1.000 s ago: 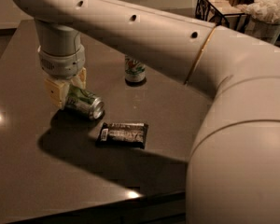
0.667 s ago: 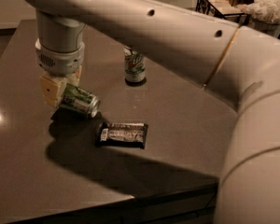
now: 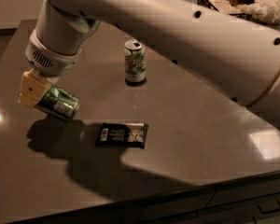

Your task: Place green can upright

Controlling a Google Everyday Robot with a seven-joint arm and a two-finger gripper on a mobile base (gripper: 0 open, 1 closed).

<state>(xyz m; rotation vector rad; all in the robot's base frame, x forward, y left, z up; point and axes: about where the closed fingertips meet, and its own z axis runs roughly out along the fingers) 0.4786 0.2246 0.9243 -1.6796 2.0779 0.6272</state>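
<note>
Two cans share the dark table [image 3: 214, 139] from where I stand, and only one of them matters. In the single camera view, the gripper [image 3: 43, 96] hangs over the table's 9 o'clock side, its yellowish fingers [image 3: 30, 88] pinching the green can [image 3: 59, 103] near one end. That can lies almost on its side in the grasp, its free end pointing toward 4 o'clock. Its shadow [image 3: 51, 132] sits apart beneath it, so I judge it is held clear of the surface. A pale can [image 3: 135, 60] stands upright at about 2 o'clock from it, well apart, and a dark wrapped bar [image 3: 122, 134] lies flat at 4 o'clock, near. The risk I see is in the turning: the wrist must bring the can to vertical, and a grip so close to one end could let it slip or swing. Released while tilted, it would tip and roll, perhaps into the bar or off the near edge. Set down hard on its rim, it could topple as well.
</note>
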